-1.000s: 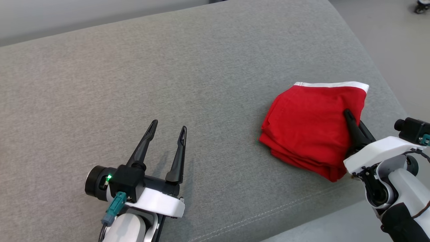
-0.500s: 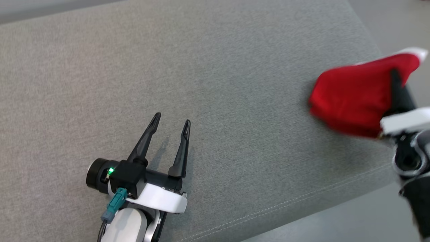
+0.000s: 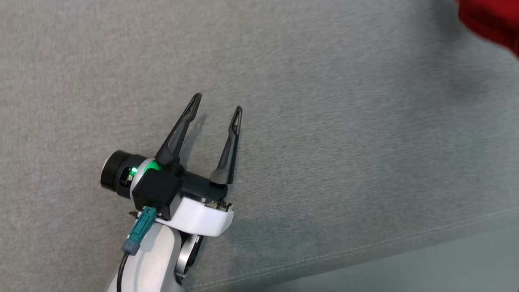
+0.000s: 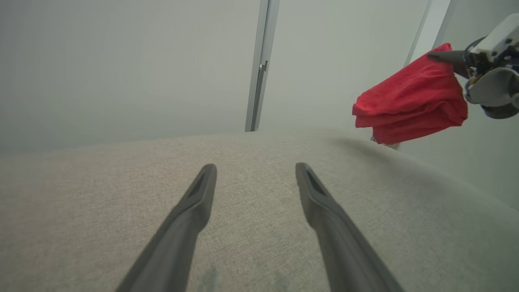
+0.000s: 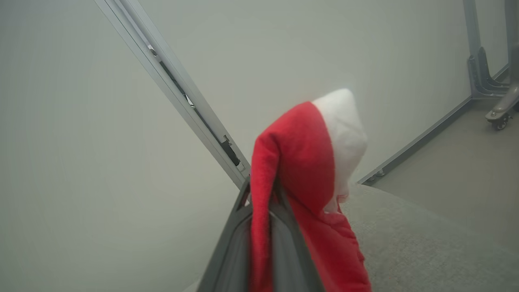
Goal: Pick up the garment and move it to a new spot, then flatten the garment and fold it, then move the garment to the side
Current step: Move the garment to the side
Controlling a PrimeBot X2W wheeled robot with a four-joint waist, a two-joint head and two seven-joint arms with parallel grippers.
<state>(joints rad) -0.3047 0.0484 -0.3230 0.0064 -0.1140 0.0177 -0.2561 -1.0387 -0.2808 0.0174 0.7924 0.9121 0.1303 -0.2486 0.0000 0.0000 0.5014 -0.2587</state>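
Surface: a grey fabric cushion (image 3: 324, 121) with a stitched seam along its near edge.
Background: a pale wall (image 4: 121, 61) with a grey metal strip (image 4: 259, 65) running up it.
Floor: grey floor (image 5: 466, 162) beyond the cushion's right end, with a caster (image 5: 496, 121) at the far corner.
Left gripper: the left gripper (image 3: 217, 103) hangs low over bare cushion. Its two dark fingers are spread wide apart with nothing between them.
Right gripper: the right gripper (image 5: 262, 188) has its fingers pinched together on a fold of the garment.
Garment: the garment (image 5: 300, 154) is red cloth with a white band. It hangs bunched from the right gripper, in the air over the cushion's right end. The left wrist view shows it clear of the fabric. In the head view it is a blurred red corner at the upper right.
Spacing: the garment and the left gripper are well apart.
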